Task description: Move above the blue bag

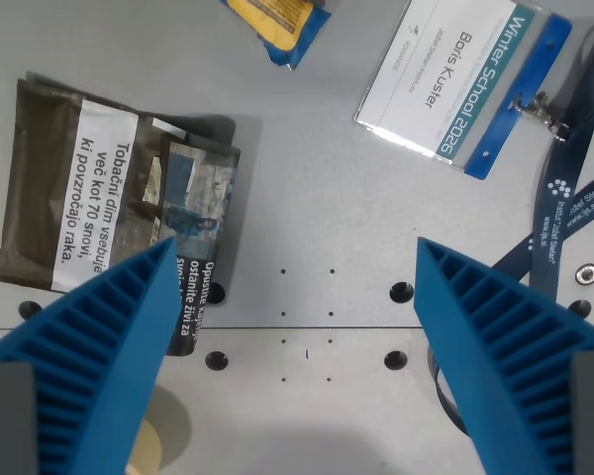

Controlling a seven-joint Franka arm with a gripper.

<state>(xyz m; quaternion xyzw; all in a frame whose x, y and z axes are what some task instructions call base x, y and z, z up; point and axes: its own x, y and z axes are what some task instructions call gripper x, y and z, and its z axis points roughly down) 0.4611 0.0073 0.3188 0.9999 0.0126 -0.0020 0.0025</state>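
Observation:
Only a corner of the blue bag, blue-edged with a yellow front, shows at the top edge of the wrist view, left of centre; the rest is cut off. My gripper is open, its two blue ribbed fingers rising from the bottom corners with mostly bare grey table between them. The bag lies well above the fingertips in the picture, apart from them.
A dark tobacco pouch with white warning labels lies at the wrist view's left, partly behind the left finger. A white name badge with a dark blue lanyard sits at the upper right. The grey table has small screw holes.

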